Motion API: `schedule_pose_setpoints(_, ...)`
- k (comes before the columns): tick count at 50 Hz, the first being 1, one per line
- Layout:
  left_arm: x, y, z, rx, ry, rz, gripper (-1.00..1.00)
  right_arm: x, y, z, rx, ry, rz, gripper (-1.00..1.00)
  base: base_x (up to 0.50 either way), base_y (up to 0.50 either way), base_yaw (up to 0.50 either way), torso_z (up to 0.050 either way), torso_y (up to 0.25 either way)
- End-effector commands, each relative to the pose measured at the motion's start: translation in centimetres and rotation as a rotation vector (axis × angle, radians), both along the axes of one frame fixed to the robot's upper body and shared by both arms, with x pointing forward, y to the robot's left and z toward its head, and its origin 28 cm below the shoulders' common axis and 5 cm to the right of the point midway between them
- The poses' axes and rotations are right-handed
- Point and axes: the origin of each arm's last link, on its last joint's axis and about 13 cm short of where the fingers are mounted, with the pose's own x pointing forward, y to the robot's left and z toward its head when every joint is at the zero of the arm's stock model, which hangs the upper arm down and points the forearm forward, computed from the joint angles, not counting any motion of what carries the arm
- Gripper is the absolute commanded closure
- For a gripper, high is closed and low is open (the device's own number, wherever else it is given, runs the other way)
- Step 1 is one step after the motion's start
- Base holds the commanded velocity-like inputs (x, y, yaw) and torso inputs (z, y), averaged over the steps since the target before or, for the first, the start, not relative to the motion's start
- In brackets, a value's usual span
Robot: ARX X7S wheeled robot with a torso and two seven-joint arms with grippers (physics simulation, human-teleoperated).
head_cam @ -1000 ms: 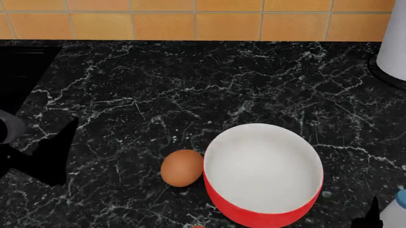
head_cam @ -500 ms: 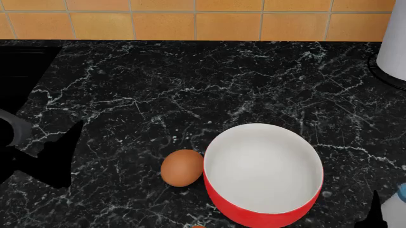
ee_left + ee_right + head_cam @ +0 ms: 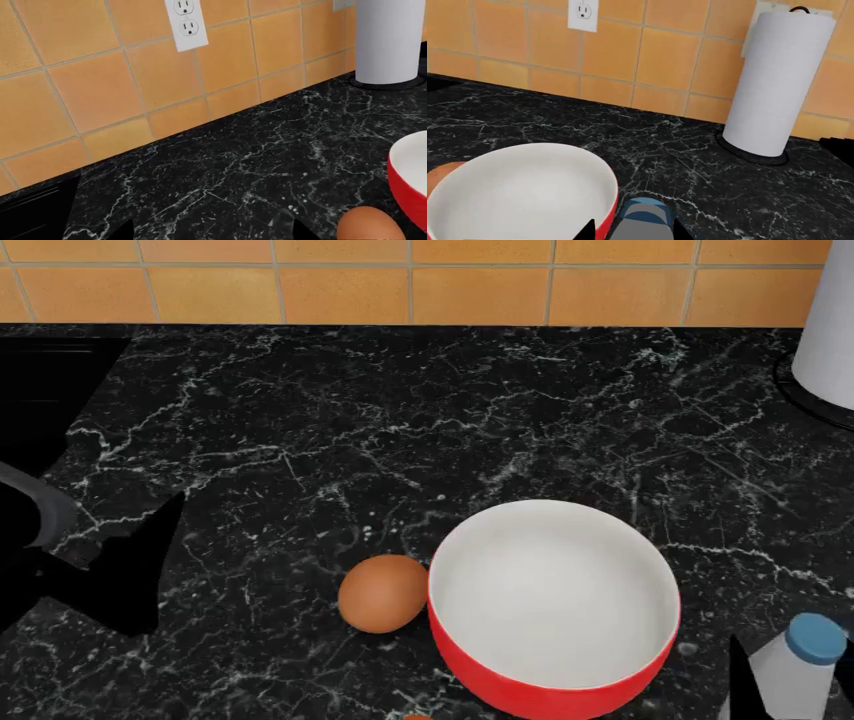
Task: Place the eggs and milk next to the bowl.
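The bowl [image 3: 554, 605], red outside and white inside, stands on the black marble counter [image 3: 400, 420]. One egg [image 3: 383, 592] lies against its left side, and a sliver of a second egg [image 3: 418, 717] shows at the bottom edge of the head view. My right gripper [image 3: 794, 692] is shut on the milk [image 3: 798, 665], a white bottle with a blue cap, just right of the bowl. In the right wrist view the milk [image 3: 644, 220] sits between the dark fingertips [image 3: 586, 231], close beside the bowl [image 3: 520, 195]. My left gripper [image 3: 134, 565] is open and empty, left of the egg [image 3: 370, 225].
A tall white paper towel roll [image 3: 834, 320] on a black base stands at the back right, also in the right wrist view [image 3: 777, 80]. An orange tiled wall [image 3: 400, 280] with an outlet [image 3: 185, 22] runs behind the counter. A black recess [image 3: 54, 380] lies at the far left.
My right gripper has carried the milk left and further into view, nearer the bowl. My left gripper has drifted slightly right. The egg and bowl have not moved.
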Motion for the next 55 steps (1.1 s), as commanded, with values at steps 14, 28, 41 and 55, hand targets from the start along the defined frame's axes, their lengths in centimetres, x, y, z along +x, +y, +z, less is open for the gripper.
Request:
schedule_pose_setpoints(14,0.9,0.4,-0.7,-0.057,-0.004,0.009,-1.00,0.6,0.0,0.3,0.017,-0.034,0.145,1.00,0.00,0.00,0.00,0.000,0.000)
schedule_pose_setpoints(28,1.1,0.5,-0.8,-0.057,-0.005,0.012,-1.00,1.8,0.5,0.0,0.020,-0.025,0.170,1.00,0.00,0.00,0.00,0.000,0.001)
schedule_pose_setpoints(41,1.1,0.7,-1.0,-0.059,-0.003,0.023,-1.00,2.2,0.4,-0.6,0.022,-0.001,0.154,1.00,0.00,0.00,0.00,0.000,0.000)
schedule_pose_setpoints(55,1.0,0.6,-1.0,-0.056,-0.001,0.021,-1.00,1.9,0.2,-0.7,0.013,0.005,0.136,-1.00,0.00,0.00,0.00,0.000,0.001)
